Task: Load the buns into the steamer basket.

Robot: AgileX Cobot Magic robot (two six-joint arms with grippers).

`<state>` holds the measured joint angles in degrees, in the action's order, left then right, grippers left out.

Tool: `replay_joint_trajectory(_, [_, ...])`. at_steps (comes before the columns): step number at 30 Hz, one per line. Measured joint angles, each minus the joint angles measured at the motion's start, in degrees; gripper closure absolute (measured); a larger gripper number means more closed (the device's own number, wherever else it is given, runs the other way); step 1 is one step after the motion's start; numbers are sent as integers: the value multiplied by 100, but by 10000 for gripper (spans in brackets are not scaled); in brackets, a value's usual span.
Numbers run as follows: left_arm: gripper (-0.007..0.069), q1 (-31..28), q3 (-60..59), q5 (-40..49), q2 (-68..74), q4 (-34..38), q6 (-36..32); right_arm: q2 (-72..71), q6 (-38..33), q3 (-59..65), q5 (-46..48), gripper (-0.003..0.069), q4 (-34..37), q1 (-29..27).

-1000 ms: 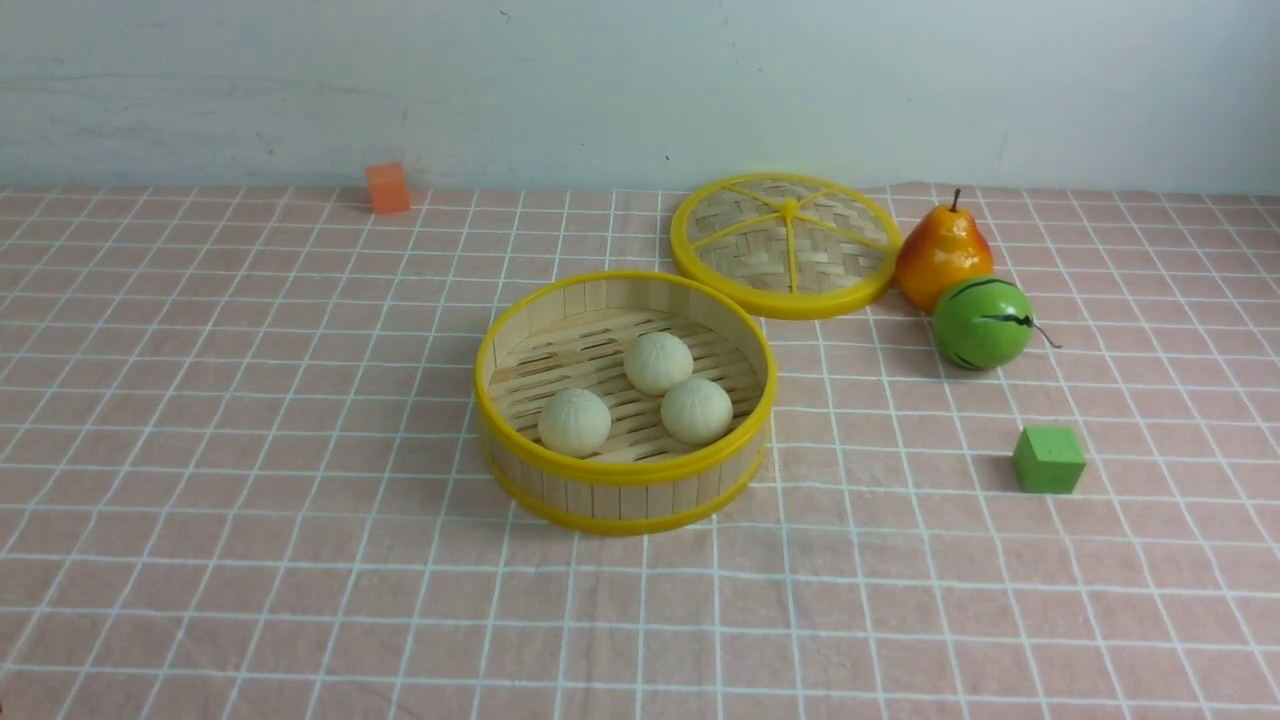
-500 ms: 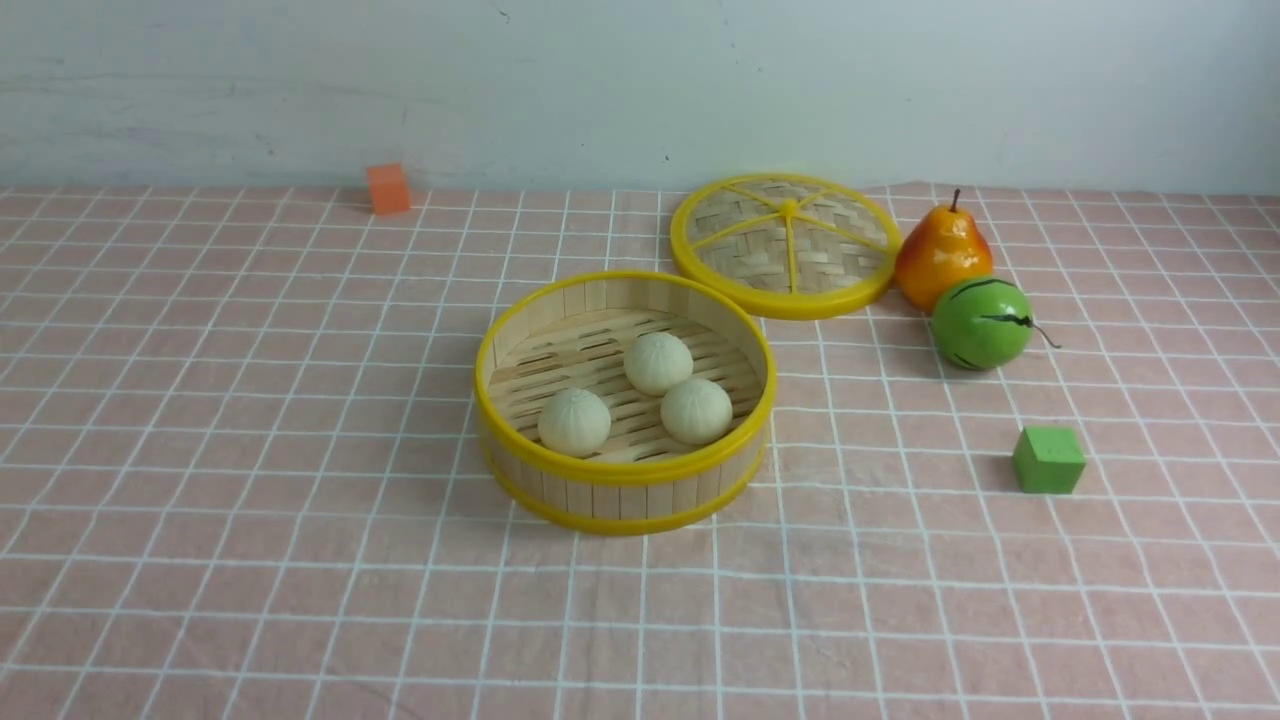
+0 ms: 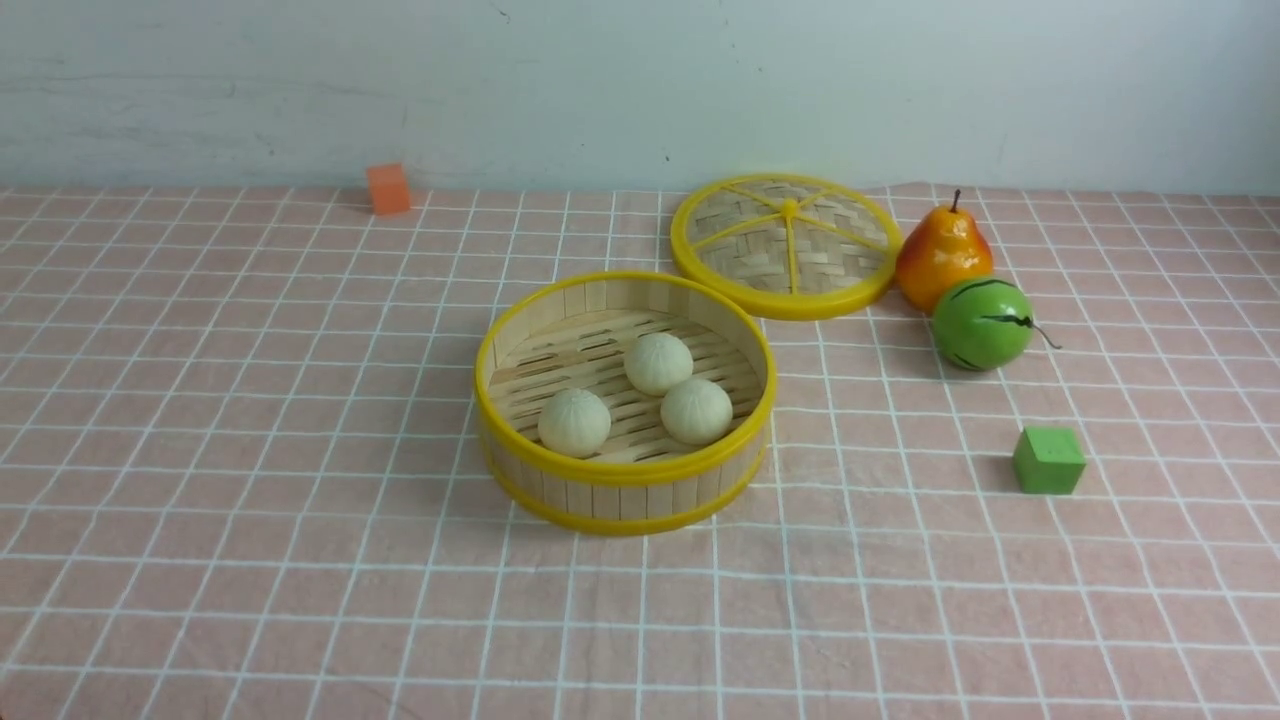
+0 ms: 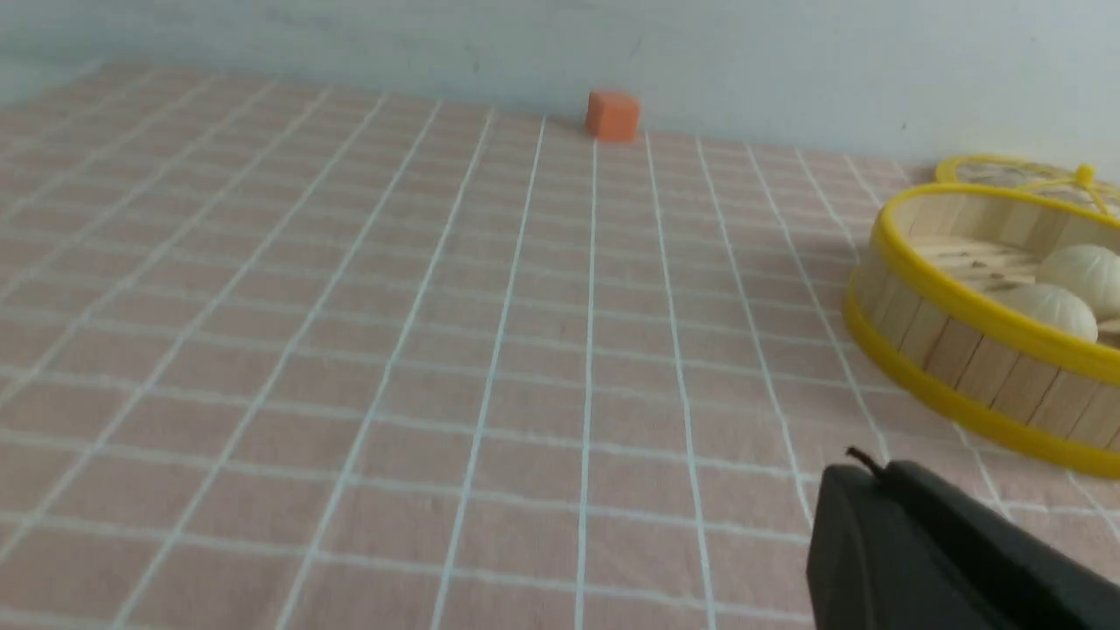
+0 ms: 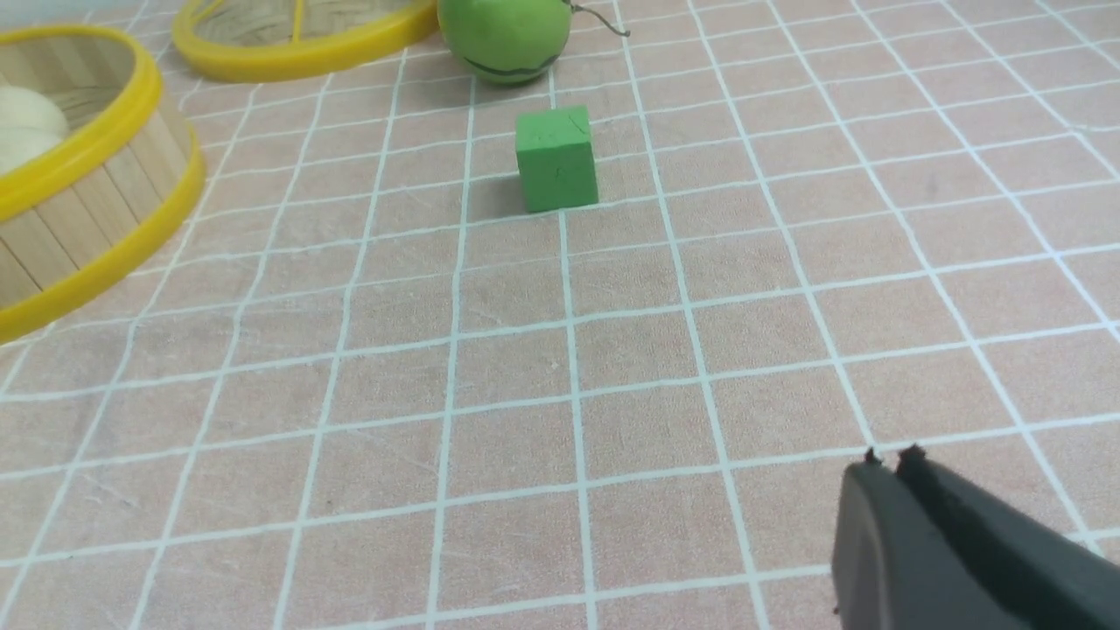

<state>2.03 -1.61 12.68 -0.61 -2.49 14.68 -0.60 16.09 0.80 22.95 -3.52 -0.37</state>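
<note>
The steamer basket (image 3: 624, 470) stands mid-table with three cream-white buns inside: one at the front left (image 3: 574, 421), one at the back (image 3: 658, 362), one at the front right (image 3: 696, 410). The basket also shows in the left wrist view (image 4: 971, 341) with two buns (image 4: 1050, 308) visible, and in the right wrist view (image 5: 79, 219). My left gripper (image 4: 875, 477) is shut and empty, raised over the cloth, apart from the basket. My right gripper (image 5: 888, 464) is shut and empty over bare cloth. Neither arm shows in the front view.
The flat woven lid (image 3: 786, 243) lies behind the basket to the right. A pear (image 3: 941, 252) and a green striped fruit (image 3: 981, 322) stand beside it. A green cube (image 3: 1047, 459) sits right of the basket, an orange cube (image 3: 387, 187) at the far left by the wall.
</note>
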Motion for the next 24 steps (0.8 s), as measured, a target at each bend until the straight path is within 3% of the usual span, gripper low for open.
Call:
replay_joint_trajectory(6, [638,0,-12,873,0,-21,240,0,0,-5,0,638,0,0])
replay_joint_trajectory(24, [638,0,-12,882,0,36,194,0,0,-2,6,619,0,0])
